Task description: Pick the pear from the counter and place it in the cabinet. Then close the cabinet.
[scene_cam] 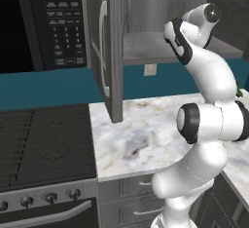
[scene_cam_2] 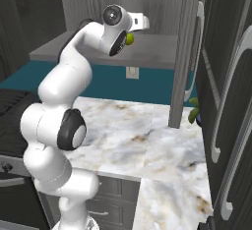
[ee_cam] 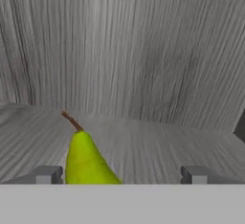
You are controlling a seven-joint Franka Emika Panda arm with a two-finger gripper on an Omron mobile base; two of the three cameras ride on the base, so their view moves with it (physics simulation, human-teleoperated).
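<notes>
Closest to the hand camera, a yellow-green pear (ee_cam: 86, 161) lies between 2 small dark fingertips (ee_cam: 47, 174), its tapered neck and brown stem pointing away toward the grey wood-grain back wall of the cabinet (ee_cam: 143, 60). The fingertips stand wide apart, 1 just beside the pear and the other well clear of it, so the gripper (ee_cam: 122, 175) is spread and not clamped on the fruit. Whether the pear rests fully on the cabinet floor is hard to tell from here, though it looks set down.

From the right base camera, the white arm reaches up into the cabinet (scene_cam_2: 147, 47), and a sliver of the pear (scene_cam_2: 130, 39) shows green just beside the hand, above the cabinet's bottom panel. The cabinet door (scene_cam_2: 184, 52) stands open, edge-on, with its silver handle facing right. Below the cabinet lies the marble counter (scene_cam_2: 147, 130). From the left base camera, the other cabinet door (scene_cam: 108, 47) also hangs open, beside the black microwave (scene_cam: 44, 22).

The placing step looks almost finished. Next, the arm likely needs to draw straight back out of the cabinet without nudging the pear, then swing both doors closed.
</notes>
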